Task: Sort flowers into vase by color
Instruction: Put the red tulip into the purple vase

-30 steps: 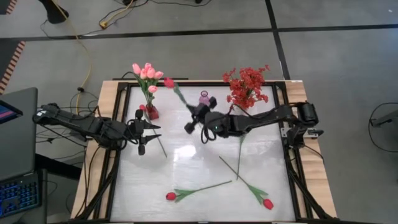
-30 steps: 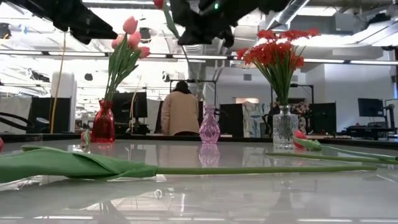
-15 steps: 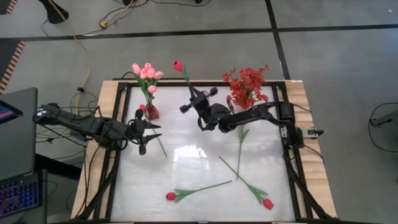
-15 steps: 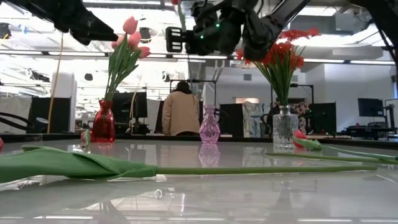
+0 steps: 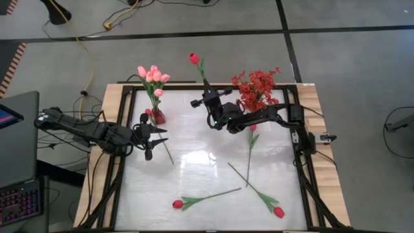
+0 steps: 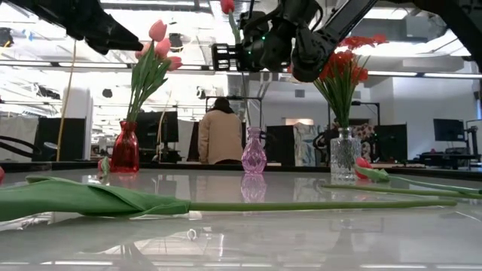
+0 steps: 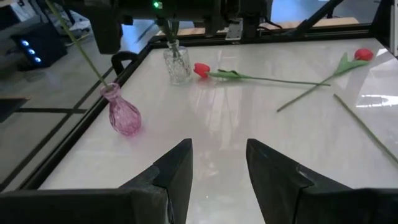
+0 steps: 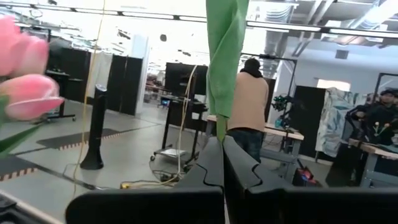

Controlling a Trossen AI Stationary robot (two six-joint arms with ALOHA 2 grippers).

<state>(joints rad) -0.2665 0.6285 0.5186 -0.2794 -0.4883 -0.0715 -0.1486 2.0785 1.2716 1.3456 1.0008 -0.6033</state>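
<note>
aloft, right gripper [image 5: 208, 103] clamping red tulip [image 5: 194, 59]

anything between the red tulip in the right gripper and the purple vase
Nothing visible. The right gripper, shut on the red tulip, holds it upright above the purple vase; in the left wrist view the stem runs down to the vase's mouth. The red vase and clear vase stand off to either side.

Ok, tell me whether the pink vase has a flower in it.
In: the red tulip's stem enters the pink vase's neck in the left wrist view.
</note>
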